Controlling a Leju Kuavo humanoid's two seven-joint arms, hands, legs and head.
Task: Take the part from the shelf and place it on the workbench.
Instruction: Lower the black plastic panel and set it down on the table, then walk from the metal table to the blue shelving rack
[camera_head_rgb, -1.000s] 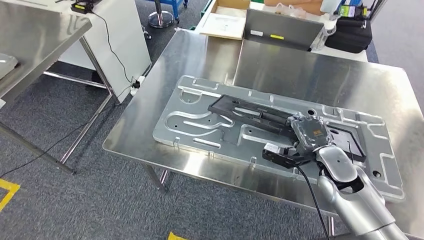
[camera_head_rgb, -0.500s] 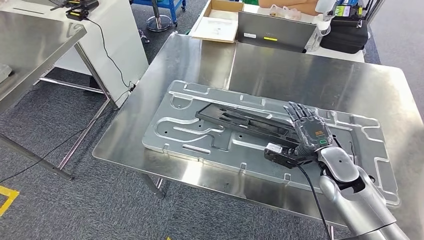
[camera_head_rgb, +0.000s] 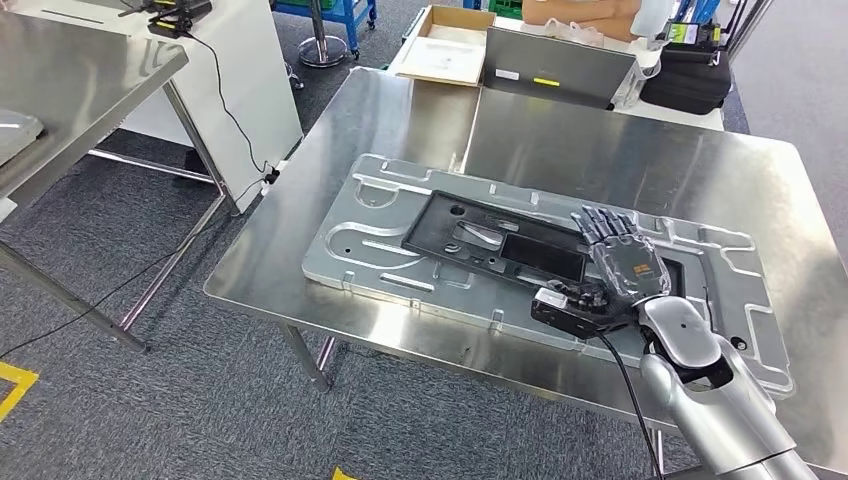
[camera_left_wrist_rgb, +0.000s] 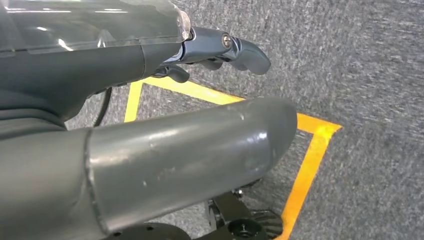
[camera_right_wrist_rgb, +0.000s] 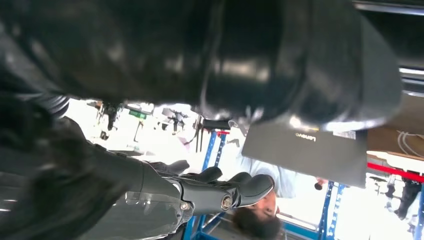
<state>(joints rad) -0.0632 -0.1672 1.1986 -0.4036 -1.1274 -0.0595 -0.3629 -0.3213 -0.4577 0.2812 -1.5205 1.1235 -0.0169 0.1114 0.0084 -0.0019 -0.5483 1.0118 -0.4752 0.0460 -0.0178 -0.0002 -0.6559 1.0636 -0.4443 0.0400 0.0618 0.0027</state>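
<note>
Currently the black part (camera_head_rgb: 505, 246) lies on the worktop (camera_head_rgb: 620, 165) fixture plate (camera_head_rgb: 375, 235); right hand (camera_head_rgb: 622, 262), released at its 3 o'clock end, should withdraw.

Your right hand (camera_head_rgb: 622, 262) lay palm-down, fingers (camera_head_rgb: 600, 225) extended and spread, holding nothing; silver forearm trailed behind it. Your left hand (camera_left_wrist_rgb: 150, 55) hung with fingers loosely apart.
</note>
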